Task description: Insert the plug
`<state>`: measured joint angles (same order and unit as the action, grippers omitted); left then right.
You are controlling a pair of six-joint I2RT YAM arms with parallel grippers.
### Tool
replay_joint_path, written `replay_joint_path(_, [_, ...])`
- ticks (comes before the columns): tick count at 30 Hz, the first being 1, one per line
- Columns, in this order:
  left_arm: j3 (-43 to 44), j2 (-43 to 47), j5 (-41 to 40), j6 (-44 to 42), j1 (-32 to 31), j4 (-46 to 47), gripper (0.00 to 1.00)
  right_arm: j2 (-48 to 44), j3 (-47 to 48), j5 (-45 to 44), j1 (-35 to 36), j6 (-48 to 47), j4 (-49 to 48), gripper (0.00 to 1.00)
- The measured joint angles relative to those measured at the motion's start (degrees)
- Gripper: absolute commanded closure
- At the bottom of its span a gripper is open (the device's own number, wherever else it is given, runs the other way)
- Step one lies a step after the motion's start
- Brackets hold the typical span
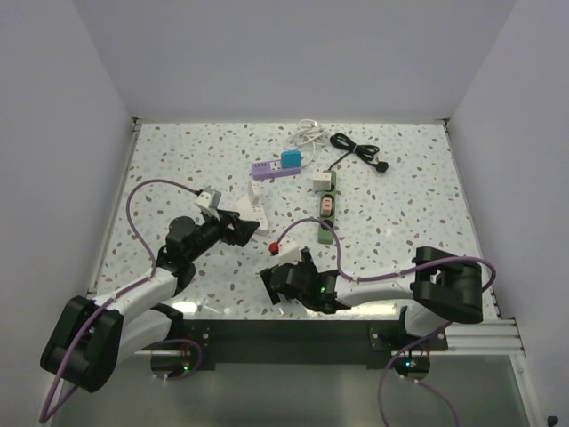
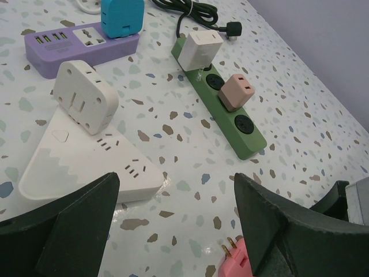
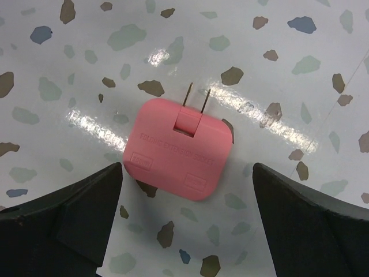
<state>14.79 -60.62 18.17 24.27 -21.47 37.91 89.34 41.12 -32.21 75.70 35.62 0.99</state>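
Hovering low over the speckled bench (image 3: 52,34), the right tool (image 3: 187,167) has its two dark fingers spread wide to either side of the pink folding plug (image 3: 179,153), touching it on neither side. That plug lies flat on its back near the front of the bench with its two metal prongs flipped out and pointing away from the wrist. It is in no socket, so the main work appears not yet begun. The left tool (image 2: 176,179) is likewise spread and pinches nothing. It faces the white triangular power strip (image 2: 86,167), where a white rounded adapter (image 2: 86,95) stands tilted on the strip's far corner. Whether that adapter's pins are fully home cannot be told from this angle. Further back lies the green power strip (image 2: 230,109), carrying a white cube charger (image 2: 199,49) and a tan plug (image 2: 237,91), with one free socket between them and another at its near end. Beyond it are a purple strip (image 2: 81,43) holding a blue adapter (image 2: 121,17) and a coiled black cable (image 2: 196,11). By my reading, what remains is to close on the pink plug, lift it, turn its prongs toward a free socket and press it in.
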Motion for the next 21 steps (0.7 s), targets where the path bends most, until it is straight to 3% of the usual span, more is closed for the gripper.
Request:
replay_joint_path(7, [0.00, 0.00, 0.02, 0.00, 0.00, 0.00, 0.14, 3.37, 0.87, 0.48, 0.00, 0.04, -1.64, 0.05])
replay_joint_path(11, [0.00, 0.00, 0.02, 0.00, 0.00, 0.00, 0.14, 4.42, 1.51, 0.66, 0.00, -0.02, -1.79, 0.26])
replay_joint_path(15, [0.00, 0.02, 0.02, 0.00, 0.00, -0.02, 0.14, 4.52, 1.86, 0.59, -0.04, -0.31, -1.68, 0.54])
replay_joint_path(16, [0.00, 0.13, 0.02, 0.02, 0.00, -0.13, 0.14, 4.52, 1.97, 0.44, -0.26, -0.81, -1.64, 0.70])
replay_joint_path(19, [0.00, 1.18, 0.09, 0.17, 0.02, -0.63, 0.14, 4.37, 2.03, 0.24, -1.33, -3.93, -1.75, 0.91])
replay_joint_path(21, [-0.02, 2.56, 0.70, 0.85, 0.02, -0.98, 0.13, 3.28, 1.62, 0.39, -2.69, -7.76, -2.67, 0.92])
